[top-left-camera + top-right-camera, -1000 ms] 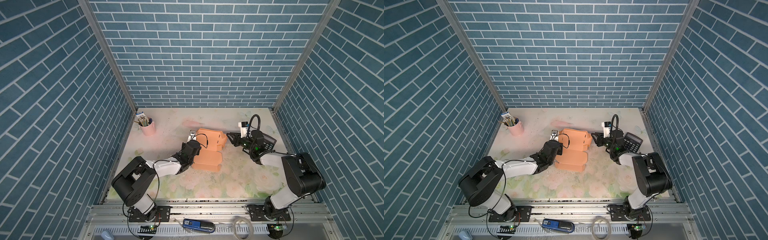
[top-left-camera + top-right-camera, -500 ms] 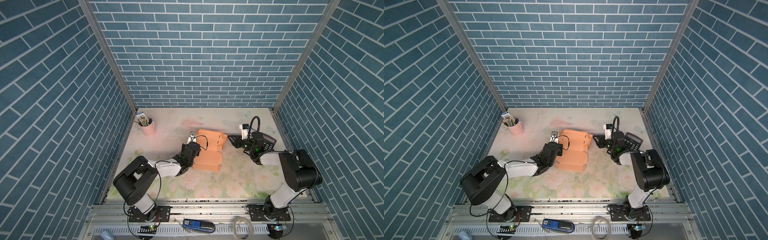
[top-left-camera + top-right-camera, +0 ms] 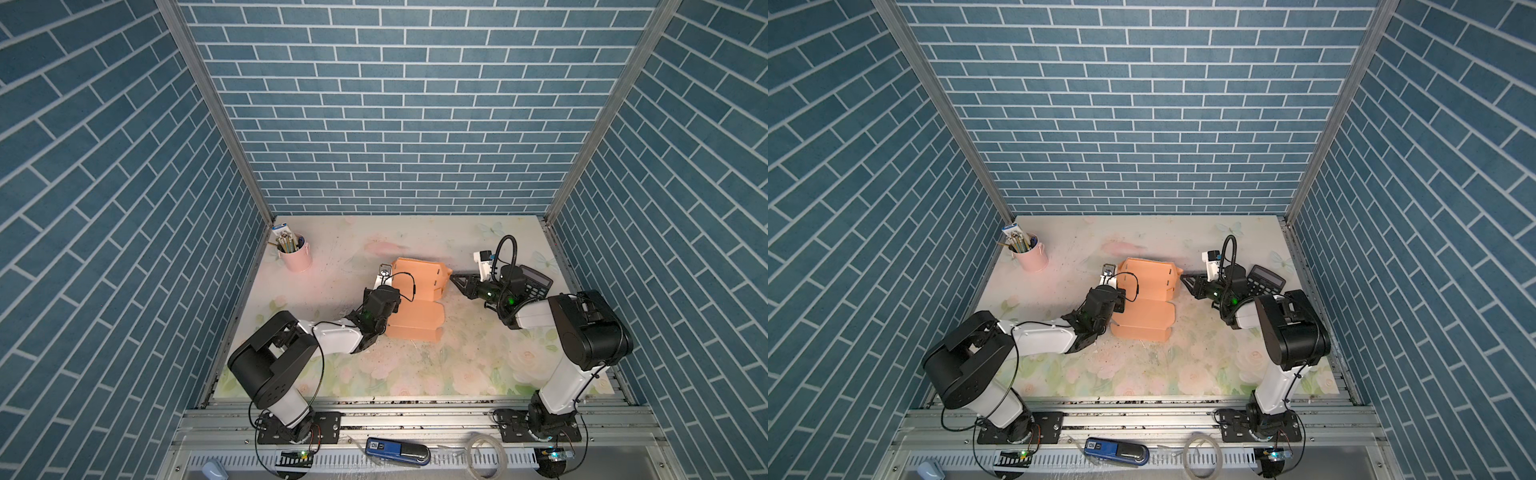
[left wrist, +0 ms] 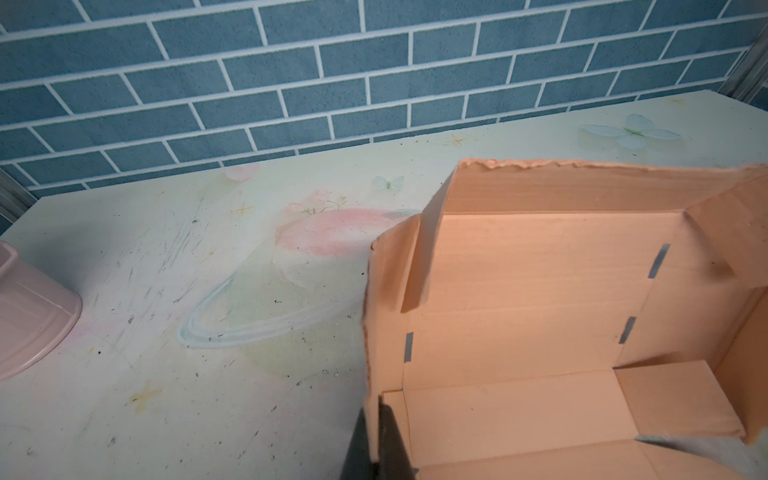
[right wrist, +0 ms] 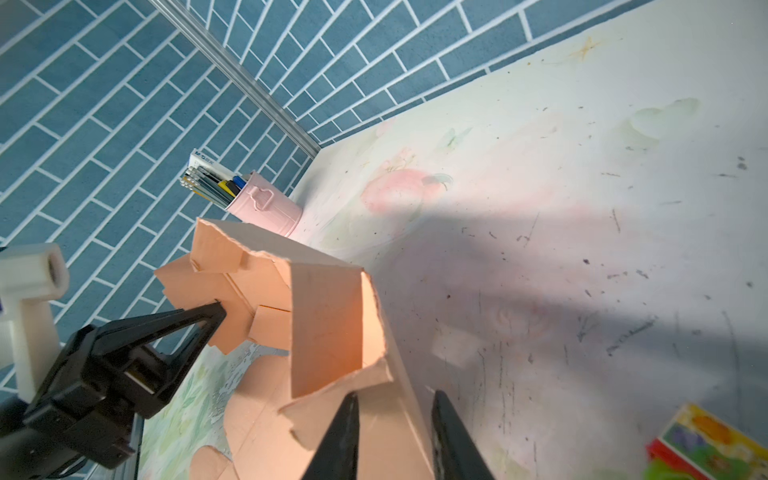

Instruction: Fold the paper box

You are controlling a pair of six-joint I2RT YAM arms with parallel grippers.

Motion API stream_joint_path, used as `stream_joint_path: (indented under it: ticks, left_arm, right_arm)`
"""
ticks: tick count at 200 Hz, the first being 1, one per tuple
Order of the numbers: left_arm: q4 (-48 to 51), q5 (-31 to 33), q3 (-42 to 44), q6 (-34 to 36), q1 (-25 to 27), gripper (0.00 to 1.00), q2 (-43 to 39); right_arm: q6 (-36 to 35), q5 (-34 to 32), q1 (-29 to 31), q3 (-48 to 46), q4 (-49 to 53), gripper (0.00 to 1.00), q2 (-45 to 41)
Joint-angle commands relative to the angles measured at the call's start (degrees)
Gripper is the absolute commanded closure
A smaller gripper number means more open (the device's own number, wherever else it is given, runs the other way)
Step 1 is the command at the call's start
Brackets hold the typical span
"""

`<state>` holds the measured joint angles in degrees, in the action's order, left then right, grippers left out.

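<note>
The paper box (image 3: 419,286) (image 3: 1148,286) is a tan-orange cardboard sheet, partly raised, with its front panel flat on the table in both top views. My left gripper (image 4: 376,405) is shut on the box's left wall (image 4: 388,299), one finger on each side. It sits at that wall in the top views (image 3: 392,287) (image 3: 1121,291). My right gripper (image 5: 395,399) is at the box's right corner (image 3: 452,276) (image 3: 1182,276). Its fingers (image 5: 347,419) stand apart, astride the torn right wall (image 5: 332,324), not pinching it.
A pink cup of pens (image 3: 296,257) (image 3: 1030,255) (image 5: 266,208) stands at the back left. A black calculator (image 3: 536,284) (image 3: 1264,280) lies behind the right arm. A colourful small pack (image 5: 706,440) lies near the right gripper. Blue brick walls enclose the floral table (image 3: 374,365).
The right gripper has come down at the box's right corner and its jaws have narrowed slightly. The left gripper has kept its hold on the left wall.
</note>
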<state>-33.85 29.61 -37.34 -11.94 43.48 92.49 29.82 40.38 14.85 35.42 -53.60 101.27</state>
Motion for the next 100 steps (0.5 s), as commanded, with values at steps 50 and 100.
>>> stream_joint_path:
  ticks: [50,100]
  left_arm:
    - [-0.66,0.54,-0.41,0.44,0.37,1.0,0.94]
    - [-0.21,0.2,-0.74,0.2,0.37,1.0,1.0]
  right_arm:
    - [-2.66,4.11,3.82,1.75,-2.44,0.69,1.22]
    - [-8.23,0.72,5.82,3.19,3.47,0.65,0.06]
